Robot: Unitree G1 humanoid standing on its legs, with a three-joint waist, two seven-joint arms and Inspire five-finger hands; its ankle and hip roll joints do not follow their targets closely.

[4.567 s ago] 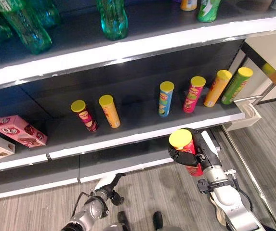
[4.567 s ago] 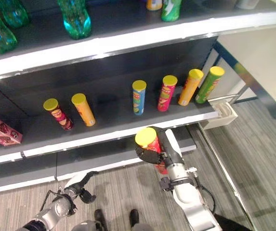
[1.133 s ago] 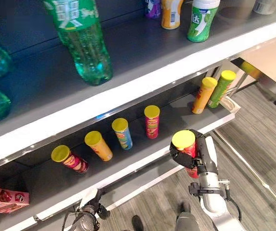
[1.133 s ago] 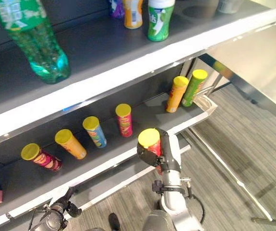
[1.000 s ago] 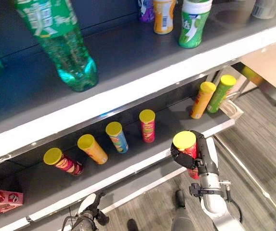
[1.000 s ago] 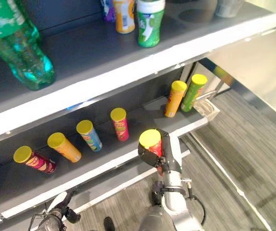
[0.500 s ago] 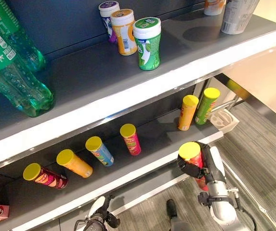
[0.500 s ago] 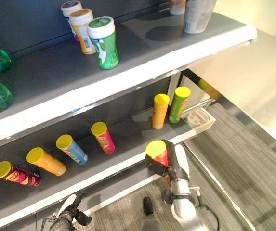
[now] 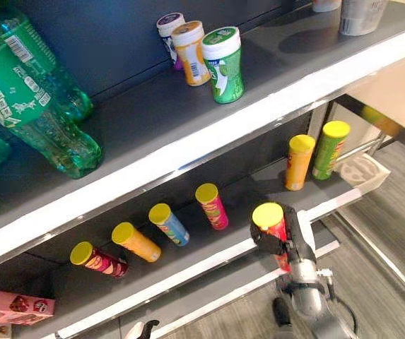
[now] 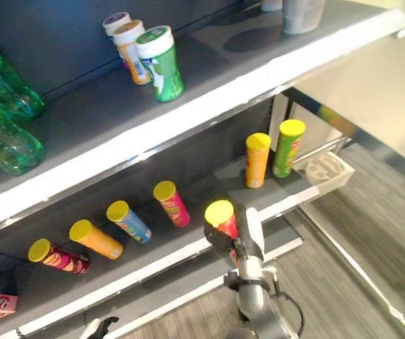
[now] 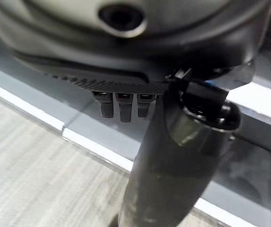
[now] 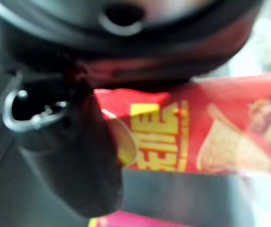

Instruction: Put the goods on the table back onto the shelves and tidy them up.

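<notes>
Here the right hand (image 9: 281, 244), at the lower right of the left eye view, has its fingers curled tight round a red can (image 9: 271, 227) with a yellow lid, holding it upright just in front of the white front edge of the middle shelf (image 9: 209, 263). In the right wrist view the thumb and fingers wrap the red can's printed side. The step in hand looks like the carry to the shelf: the can is held but not yet set down.

The next move, I judge, calls for lifting the can over the front edge and into the open stretch of shelf between the pink can (image 9: 211, 205) and the orange can (image 9: 300, 162) at the right of the frame, without knocking either one.

Counting the middle shelf: six cans stand or lean there, a dark red one, a yellow one, a blue one, the pink one, the orange one and a green one (image 9: 329, 148). A pink box (image 9: 13, 308) sits at the lower left.

On the top shelf (image 9: 160, 152): three small tubs at the upper middle of the frame and several green bottles (image 9: 36, 99) at the upper left; their exact number I cannot tell.

The left hand (image 11: 126, 101) hangs low with its fingers spread open, holding nothing.
</notes>
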